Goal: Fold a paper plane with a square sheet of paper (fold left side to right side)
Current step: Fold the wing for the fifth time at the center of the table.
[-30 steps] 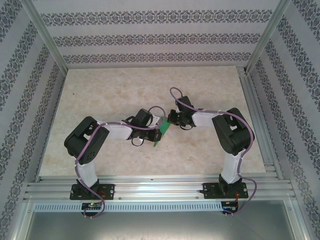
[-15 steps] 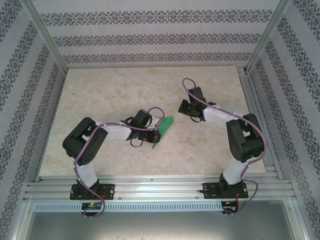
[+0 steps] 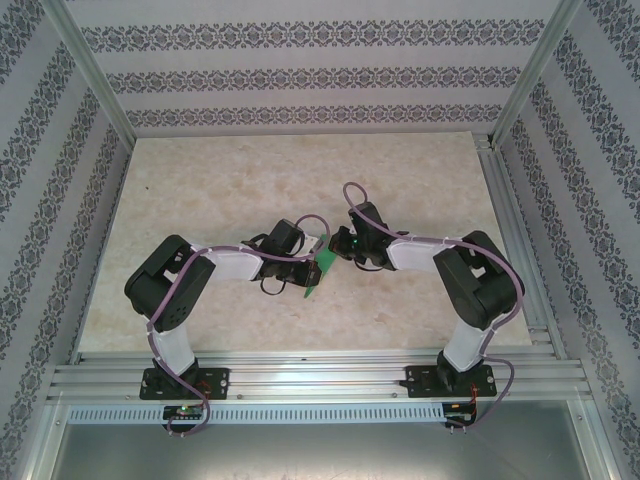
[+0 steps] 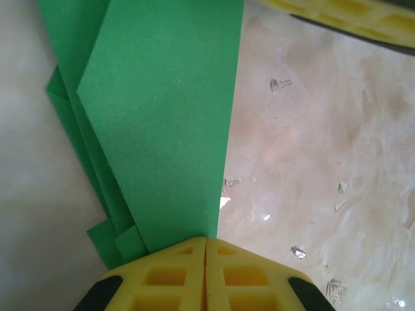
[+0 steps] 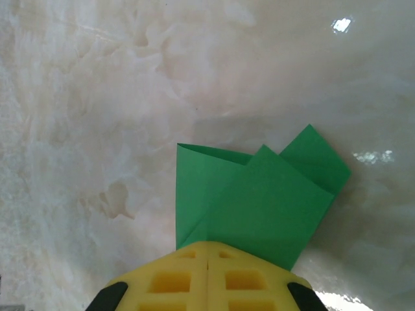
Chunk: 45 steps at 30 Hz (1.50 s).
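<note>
**Both My Grippers Meet at the Green Paper**

The table [image 3: 200,200] is pale and shiny, like stone. Walls [image 3: 300,70] with flowery stripes stand around it. Both my arms bend in toward the middle. My left gripper [image 4: 206,241] is squeezed tight on the folded green paper [image 4: 162,129]. My right gripper [image 5: 207,246] has its fingers pressed together, with the tip at the paper's far end.

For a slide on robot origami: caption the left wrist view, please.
The left gripper, shut, pinches the folded green paper at its straight edge, pale marbled table behind.
</note>
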Motion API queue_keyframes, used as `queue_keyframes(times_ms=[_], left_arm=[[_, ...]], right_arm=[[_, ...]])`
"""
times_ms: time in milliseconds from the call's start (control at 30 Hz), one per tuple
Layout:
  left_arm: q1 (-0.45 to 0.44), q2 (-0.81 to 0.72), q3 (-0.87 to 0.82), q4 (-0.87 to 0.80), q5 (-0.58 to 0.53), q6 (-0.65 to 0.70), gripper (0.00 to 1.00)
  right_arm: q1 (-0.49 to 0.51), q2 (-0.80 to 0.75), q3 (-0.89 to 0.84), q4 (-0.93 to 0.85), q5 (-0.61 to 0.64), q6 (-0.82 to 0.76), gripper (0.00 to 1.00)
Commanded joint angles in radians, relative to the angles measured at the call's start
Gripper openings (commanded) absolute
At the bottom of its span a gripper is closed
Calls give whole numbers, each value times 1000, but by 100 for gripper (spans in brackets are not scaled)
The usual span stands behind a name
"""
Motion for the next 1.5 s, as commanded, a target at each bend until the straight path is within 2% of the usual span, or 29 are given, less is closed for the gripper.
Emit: queue_keyframes(times_ms=[0,200,433,633,900,1133,1467], left_arm=[[-18,29,-35,-167,-28,9,9],[-18,0,-35,-152,-12,4,11],[-16,-137,8,-205,-2,38,14],[-17,-228,27,-191,69,46,16],[-21,-107,81,-148,124,86,14],[-19,8,152,-175,73,135,13],[-7,22,93,-146,35,129,12]], right_arm=[[10,55,14,71,-25,39,1],[10,141,13,34,10,41,1],[8,176,50,-93,41,-10,1],[8,177,60,-113,40,-24,1],[13,176,75,-144,51,-36,1],[14,176,89,-179,57,-52,1],[15,173,100,-223,76,-75,1]])
